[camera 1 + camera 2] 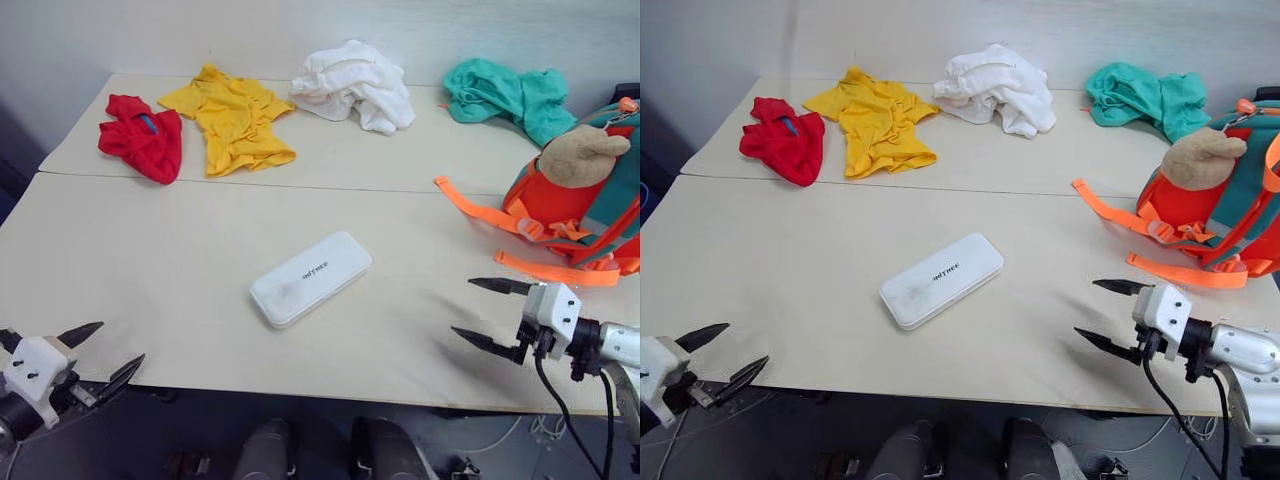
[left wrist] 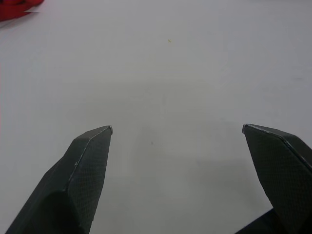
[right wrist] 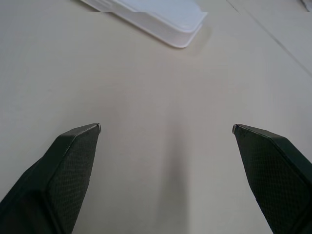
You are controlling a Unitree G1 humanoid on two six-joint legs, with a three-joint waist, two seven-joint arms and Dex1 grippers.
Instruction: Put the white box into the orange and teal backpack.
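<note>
The white box [image 1: 310,278] lies flat and diagonal in the middle of the beige table [image 1: 150,260], dark lettering on its lid. At the table's right edge sits the orange and teal backpack [image 1: 590,205], a tan plush toy [image 1: 583,155] on top and orange straps [image 1: 480,205] trailing toward the box. My right gripper [image 1: 478,311] hovers open over the front right of the table, right of the box and in front of the backpack, holding nothing. One end of the box [image 3: 156,19] lies ahead of its fingertips. My left gripper [image 1: 110,350] hangs open at the table's front left corner, empty.
Four crumpled garments line the far side of the table: red [image 1: 143,135], yellow [image 1: 232,117], white [image 1: 355,85] and teal [image 1: 505,95]. A seam [image 1: 300,187] crosses the tabletop between them and the box. A wall stands behind the table.
</note>
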